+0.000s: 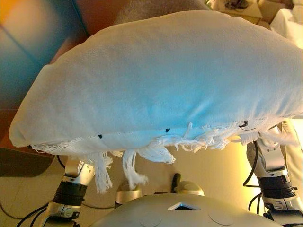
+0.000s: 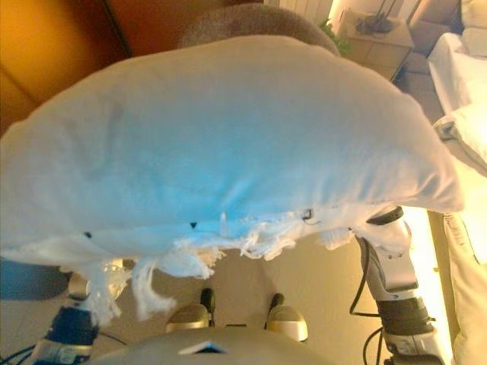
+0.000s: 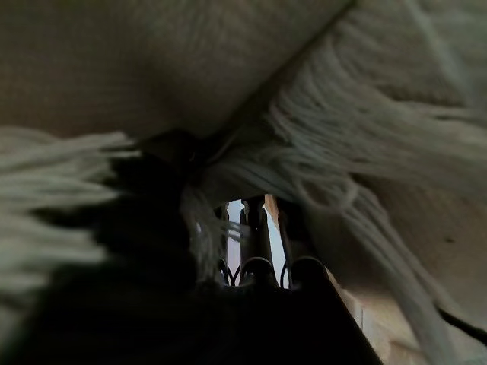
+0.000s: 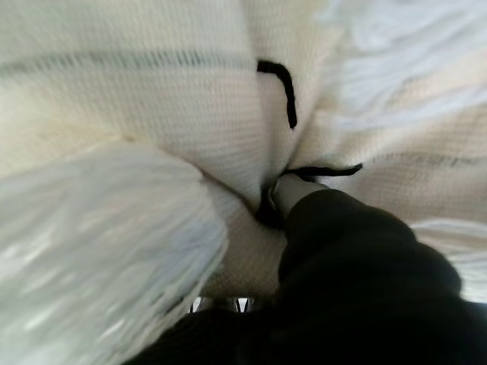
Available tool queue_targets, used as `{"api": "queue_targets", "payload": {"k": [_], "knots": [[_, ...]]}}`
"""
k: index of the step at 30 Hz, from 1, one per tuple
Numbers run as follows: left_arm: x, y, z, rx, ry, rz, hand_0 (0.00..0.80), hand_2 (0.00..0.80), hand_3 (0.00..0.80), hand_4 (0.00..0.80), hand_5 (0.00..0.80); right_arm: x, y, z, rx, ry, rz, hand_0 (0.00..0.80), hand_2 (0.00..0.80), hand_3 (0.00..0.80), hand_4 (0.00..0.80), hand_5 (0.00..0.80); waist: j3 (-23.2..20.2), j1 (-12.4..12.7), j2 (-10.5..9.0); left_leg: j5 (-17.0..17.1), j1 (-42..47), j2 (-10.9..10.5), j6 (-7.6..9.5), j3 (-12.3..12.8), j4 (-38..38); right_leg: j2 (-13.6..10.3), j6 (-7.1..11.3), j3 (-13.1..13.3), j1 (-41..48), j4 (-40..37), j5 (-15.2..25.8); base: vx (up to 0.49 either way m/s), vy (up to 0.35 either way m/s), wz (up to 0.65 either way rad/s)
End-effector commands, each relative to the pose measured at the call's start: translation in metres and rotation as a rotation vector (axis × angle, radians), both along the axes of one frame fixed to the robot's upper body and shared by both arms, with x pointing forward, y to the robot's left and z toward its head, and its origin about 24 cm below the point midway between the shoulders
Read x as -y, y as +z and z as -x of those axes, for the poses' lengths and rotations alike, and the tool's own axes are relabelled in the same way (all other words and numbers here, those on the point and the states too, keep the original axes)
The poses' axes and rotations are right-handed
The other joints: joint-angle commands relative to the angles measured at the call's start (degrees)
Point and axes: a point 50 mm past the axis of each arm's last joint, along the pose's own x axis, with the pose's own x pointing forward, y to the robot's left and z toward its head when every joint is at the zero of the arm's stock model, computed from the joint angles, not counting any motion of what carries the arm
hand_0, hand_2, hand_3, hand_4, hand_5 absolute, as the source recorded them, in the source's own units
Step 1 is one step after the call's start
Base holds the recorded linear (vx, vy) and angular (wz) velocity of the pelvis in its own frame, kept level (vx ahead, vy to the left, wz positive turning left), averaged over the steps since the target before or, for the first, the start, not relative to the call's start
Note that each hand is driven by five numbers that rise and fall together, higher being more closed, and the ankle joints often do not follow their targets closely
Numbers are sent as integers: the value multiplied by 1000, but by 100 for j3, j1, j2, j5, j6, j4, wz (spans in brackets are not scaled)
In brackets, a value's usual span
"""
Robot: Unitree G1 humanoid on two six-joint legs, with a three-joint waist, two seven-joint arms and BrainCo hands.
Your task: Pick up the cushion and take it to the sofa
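Observation:
A large white cushion with a fringed edge fills most of both eye views, held up in front of me above the floor. Both arms reach up under it, the left at its left end and the right at its right end. The hands are hidden under the cushion in the eye views. In the left wrist view my left hand shows as a dark cover among the fringe strands. In the right wrist view my right hand presses into the cushion's woven cloth.
A brown rounded seat back shows just past the cushion's top. A wooden side table stands at the far right, with white bedding to its right. A wooden panel is on the left. Beige floor lies below.

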Motion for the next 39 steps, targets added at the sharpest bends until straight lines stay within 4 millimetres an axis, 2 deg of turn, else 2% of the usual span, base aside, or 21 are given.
{"api": "queue_targets", "payload": {"k": [1,8,14,15,17,18,19,21,22,25,29,31,34,36,37,39], "knots": [[45,48,-1,259,-193,20,800,800,800,800,800,-31,27,10,149,166,16,800,800,800,800,800,-395,62,33,-672,78,249,8,23,1,-5,71,-101,92,82,-518,-38,-67,2],[38,49,-4,251,-159,40,800,800,800,800,800,-33,27,9,168,147,-5,800,800,800,800,800,-316,29,63,-593,6,354,-63,60,1,107,-1,-2,41,15,-523,-64,-118,-1],[37,47,-4,250,-153,32,800,800,800,800,800,-33,25,6,143,134,-19,800,800,800,800,800,-197,14,37,-390,23,586,-194,-2,1,345,-201,226,35,76,-624,-29,-190,0],[36,45,-4,236,-142,44,800,800,800,800,800,-34,24,5,135,138,-14,800,800,800,800,800,-148,23,-3,-401,22,631,-204,21,171,351,-229,274,23,112,-622,-22,-195,-6],[31,39,-1,216,-102,53,800,800,800,800,800,-36,20,4,117,165,0,800,800,800,800,800,-28,24,-126,-394,-313,716,-164,97,1208,347,-333,414,-40,206,-581,-30,-214,-19],[29,37,1,212,-91,48,800,800,800,800,800,-37,18,5,111,169,1,800,800,800,800,800,33,37,-160,-378,-484,701,-113,89,1642,356,-372,448,-51,254,-572,-13,-257,-32],[27,32,3,192,-78,47,800,800,800,800,800,-36,14,5,96,168,1,800,800,800,800,800,142,54,-210,-364,-751,704,-25,195,2257,375,-430,493,-26,312,-568,10,-212,-37],[25,28,4,170,-71,46,800,800,800,800,800,-36,10,4,84,164,-3,800,800,800,800,800,237,95,-218,-448,-978,600,62,200,2648,406,-464,482,22,377,-616,50,-138,-28],[25,27,4,163,-69,45,800,800,800,800,800,-37,8,4,79,164,-3,800,800,800,800,800,281,138,-191,-454,-1077,450,79,132,2684,423,-464,462,51,437,-670,99,-47,-14],[22,23,6,149,-44,52,800,800,800,800,800,-43,4,3,67,164,12,800,800,800,800,800,443,271,41,-157,-1341,23,57,-54,2154,641,-488,568,155,691,-953,163,17,-15],[22,19,6,133,-21,70,800,800,800,800,800,-47,1,2,48,163,31,800,800,800,800,800,483,391,260,360,-1547,-238,21,-105,1129,959,-545,751,346,961,-1313,336,66,-29],[21,17,7,121,-16,88,800,800,800,800,800,-49,-1,2,37,168,40,800,800,800,800,800,482,509,304,496,-1654,-314,28,-269,681,1129,-595,921,430,1225,-1566,465,41,18],[22,13,11,108,-16,94,800,800,800,800,800,-51,-7,4,-2,179,20,800,800,800,800,800,484,644,266,512,-1633,-187,-29,-541,84,1267,-656,1056,454,1736,-1955,550,64,12],[23,12,13,109,-20,97,800,800,800,800,800,-47,-8,7,-11,174,-12,800,800,800,800,800,505,652,242,434,-1717,-97,-57,-624,1,1278,-647,1043,430,2070,-2182,670,147,14],[27,13,12,112,-23,101,800,800,800,800,800,-47,-6,9,6,179,-28,800,800,800,800,800,521,645,245,461,-1805,8,-101,-664,1,1273,-636,1025,385,2312,-2344,703,185,-10],[31,13,9,119,-27,106,800,800,800,800,800,-48,-4,8,30,174,-23,800,800,800,800,800,555,648,224,583,-1850,74,-151,-715,1,1208,-622,989,379,2543,-2545,614,203,-20]]}}
